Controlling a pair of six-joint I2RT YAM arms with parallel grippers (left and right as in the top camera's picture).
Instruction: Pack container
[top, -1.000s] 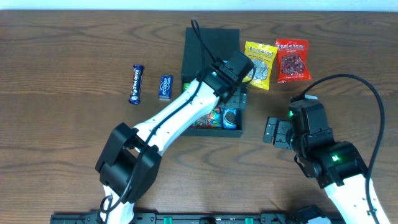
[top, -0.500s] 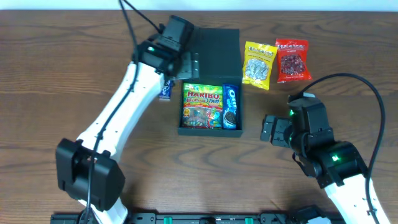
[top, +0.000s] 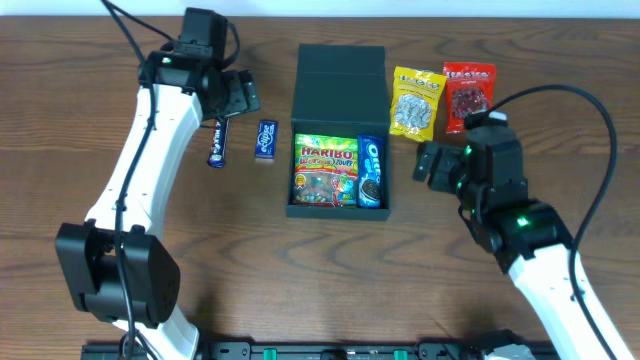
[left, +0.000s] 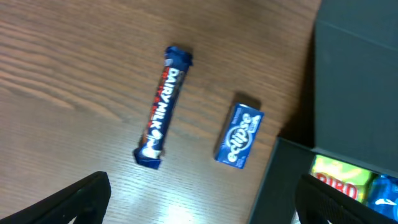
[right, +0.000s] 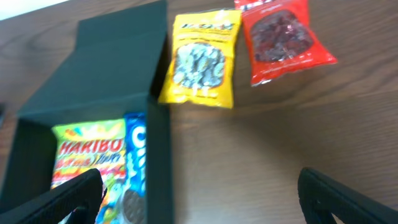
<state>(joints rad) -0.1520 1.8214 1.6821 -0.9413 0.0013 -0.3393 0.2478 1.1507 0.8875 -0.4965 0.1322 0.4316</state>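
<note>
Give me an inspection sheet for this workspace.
Surface: brown wooden table.
Job's things: container, lid open, holding Haribo bag and Oreo pack.
Clutter: Dairy Milk bar and Eclipse pack left of the container; yellow packet and red packet right of it.
Grippers: left gripper and right gripper, jaws open, empty.
Cables: black cable looping over the right arm; left-arm cable.
Surroundings: pale strip along the far edge.

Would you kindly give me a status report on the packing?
Left gripper open, empty, near bar. Right gripper open, empty, by yellow packet. Container open, Haribo and Oreo inside. Nothing in the way.
</note>
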